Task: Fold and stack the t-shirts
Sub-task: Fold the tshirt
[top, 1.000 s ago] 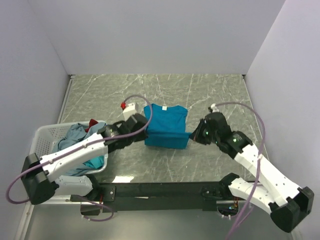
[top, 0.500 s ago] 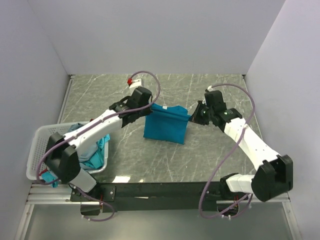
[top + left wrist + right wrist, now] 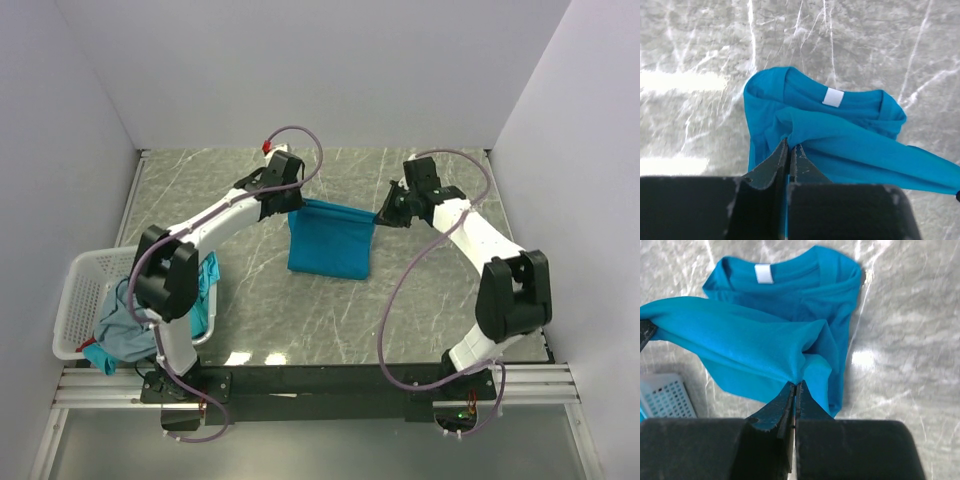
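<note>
The bright teal-blue t-shirt hangs between the two arms over the middle of the table, a glossy grey-green slab veined with white like marble. Its upper edge is stretched into a taut, nearly straight line from one gripper to the other, and the soft knit below drapes as a rough rectangle whose lower part lies on the stone. The left gripper has its dark, tapered fingers pressed together on the left end of that edge; the wrist view shows the cloth pinched into a small fold right at the tips. The right gripper is likewise clamped on the right end, where the fabric gathers into soft creases. Beneath the raised layer both wrist views show the ribbed, curved neckline and a small white square label — that part rests flat on the table. At the near left corner a white plastic lattice basket holds a crumpled heap of grey-blue and teal shirts, well apart from the held one.
</note>
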Robot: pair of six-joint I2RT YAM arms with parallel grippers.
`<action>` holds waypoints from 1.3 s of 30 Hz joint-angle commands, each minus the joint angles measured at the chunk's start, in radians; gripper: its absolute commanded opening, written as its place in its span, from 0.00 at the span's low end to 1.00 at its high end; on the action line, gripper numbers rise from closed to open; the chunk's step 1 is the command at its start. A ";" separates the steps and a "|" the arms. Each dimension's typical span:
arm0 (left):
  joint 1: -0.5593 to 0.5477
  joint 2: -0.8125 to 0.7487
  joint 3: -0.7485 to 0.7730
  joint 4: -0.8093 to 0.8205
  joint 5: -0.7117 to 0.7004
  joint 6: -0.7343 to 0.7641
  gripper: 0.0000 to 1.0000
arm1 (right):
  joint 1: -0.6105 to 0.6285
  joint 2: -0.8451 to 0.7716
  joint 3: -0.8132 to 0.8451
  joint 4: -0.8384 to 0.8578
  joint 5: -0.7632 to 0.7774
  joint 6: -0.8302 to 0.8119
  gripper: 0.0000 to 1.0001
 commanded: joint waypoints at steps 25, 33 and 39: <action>0.119 0.126 0.053 0.092 0.321 0.096 1.00 | -0.060 0.083 0.027 0.093 0.022 -0.056 0.65; 0.119 0.224 0.167 0.115 0.364 0.147 0.99 | -0.059 0.087 -0.006 0.147 -0.023 -0.107 0.62; 0.116 0.379 0.335 0.090 0.418 0.159 0.96 | -0.060 0.211 0.117 0.122 0.012 -0.113 0.58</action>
